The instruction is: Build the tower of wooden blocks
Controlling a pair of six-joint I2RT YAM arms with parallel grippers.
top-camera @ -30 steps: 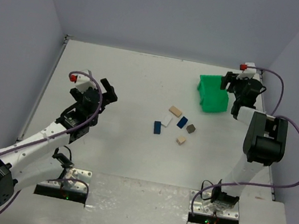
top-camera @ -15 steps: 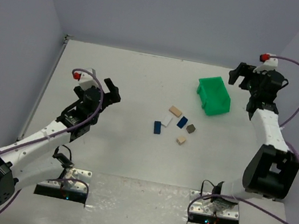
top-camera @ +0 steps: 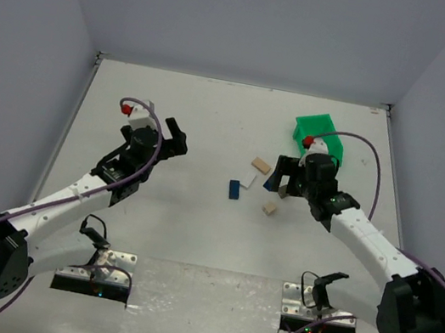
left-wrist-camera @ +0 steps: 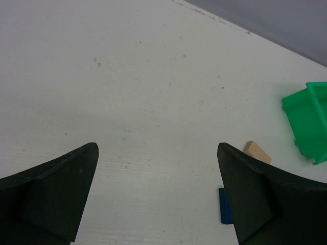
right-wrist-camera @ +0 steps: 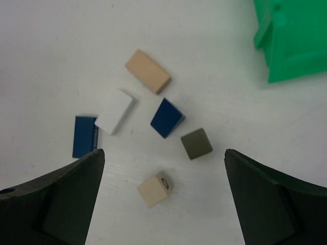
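Note:
No tower stands; the wood blocks lie loose on the table. In the right wrist view I see a tan plank point(right-wrist-camera: 147, 71), a white plank point(right-wrist-camera: 115, 112), a blue plank point(right-wrist-camera: 84, 136), a dark blue piece point(right-wrist-camera: 167, 118), a dark grey cube point(right-wrist-camera: 196, 143) and a tan cube point(right-wrist-camera: 155, 190). My right gripper point(right-wrist-camera: 163, 168) is open and empty, hovering over them point(top-camera: 283, 177). My left gripper point(top-camera: 174, 139) is open and empty, left of the blocks. Its wrist view point(left-wrist-camera: 157, 153) shows the tan plank point(left-wrist-camera: 257, 152) and the blue plank point(left-wrist-camera: 224, 205) to the right.
A green plastic bin point(top-camera: 318, 136) stands behind the blocks at the back right, also showing in the right wrist view point(right-wrist-camera: 296, 35) and the left wrist view point(left-wrist-camera: 309, 122). Grey walls close the table at the back and sides.
My right arm has swung from the bin at the back right down and left, over the loose blocks. My left gripper has moved a little right.

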